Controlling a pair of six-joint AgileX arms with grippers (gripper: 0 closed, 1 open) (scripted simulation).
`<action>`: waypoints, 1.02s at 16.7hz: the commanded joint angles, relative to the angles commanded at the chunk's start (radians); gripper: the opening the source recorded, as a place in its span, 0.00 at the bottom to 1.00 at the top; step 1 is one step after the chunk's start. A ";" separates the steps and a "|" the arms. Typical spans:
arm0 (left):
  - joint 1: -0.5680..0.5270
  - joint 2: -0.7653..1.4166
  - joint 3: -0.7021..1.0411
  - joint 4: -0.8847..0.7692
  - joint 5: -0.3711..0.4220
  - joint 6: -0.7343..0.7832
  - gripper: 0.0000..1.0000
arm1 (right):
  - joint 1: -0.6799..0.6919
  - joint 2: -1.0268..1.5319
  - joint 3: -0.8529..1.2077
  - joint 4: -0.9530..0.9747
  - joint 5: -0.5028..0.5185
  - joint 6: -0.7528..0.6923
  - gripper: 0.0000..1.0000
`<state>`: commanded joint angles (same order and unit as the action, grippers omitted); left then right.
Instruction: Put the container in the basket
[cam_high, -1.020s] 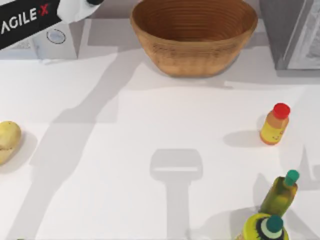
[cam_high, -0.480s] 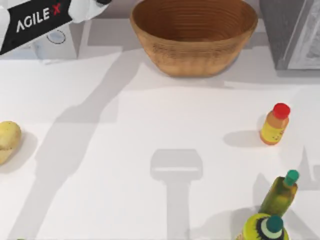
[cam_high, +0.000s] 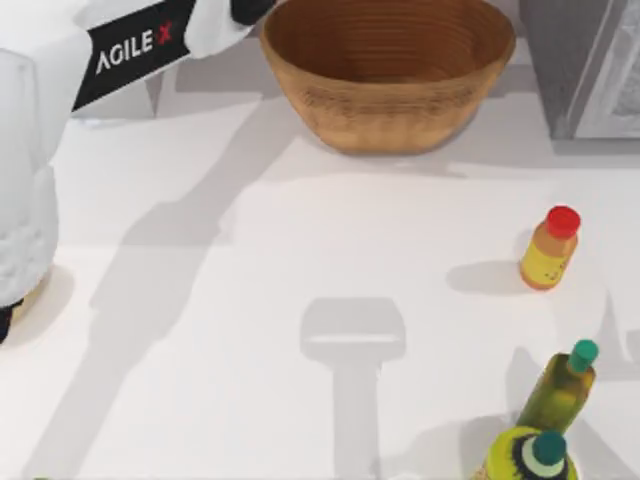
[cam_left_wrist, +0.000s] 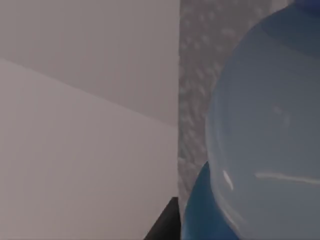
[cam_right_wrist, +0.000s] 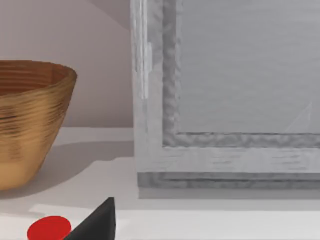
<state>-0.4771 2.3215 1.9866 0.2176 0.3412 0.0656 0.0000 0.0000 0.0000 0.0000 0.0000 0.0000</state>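
One container (cam_left_wrist: 265, 130), clear with blue cap, sits close against left jaws; grip state indeterminate; wicker basket (cam_high: 388, 70) beyond.

The table (cam_high: 300, 250) is plain white, crossed by soft grey shadows. At its far edge, the basket (cam_high: 388, 75) is tan-brown wicker with fine horizontal ribbing, darker brown inside. The left arm (cam_high: 130, 50) is white, with a black band lettered "AGILE" in white and "X" in red. The container (cam_left_wrist: 265, 130) appears pale translucent blue, with a deeper blue area beneath. Near the right edge, a small orange bottle (cam_high: 548, 252) has a red cap and yellow label. Toward the near right corner, an olive-green bottle (cam_high: 560, 388) has a teal cap. Beside it, a yellow-green item (cam_high: 525, 455) has a teal top and a black-and-white ring. At the far right corner, a box (cam_high: 585, 65) is grey with a mottled silver frame.
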 joint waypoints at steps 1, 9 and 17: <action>-0.002 0.008 0.009 0.001 -0.001 0.000 0.00 | 0.000 0.000 0.000 0.000 0.000 0.000 1.00; -0.003 0.014 0.016 0.002 -0.002 -0.001 0.23 | 0.000 0.000 0.000 0.000 0.000 0.000 1.00; -0.003 0.014 0.016 0.002 -0.002 -0.001 0.83 | 0.000 0.000 0.000 0.000 0.000 0.000 1.00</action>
<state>-0.4798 2.3355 2.0026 0.2195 0.3389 0.0650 0.0000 0.0000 0.0000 0.0000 0.0000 0.0000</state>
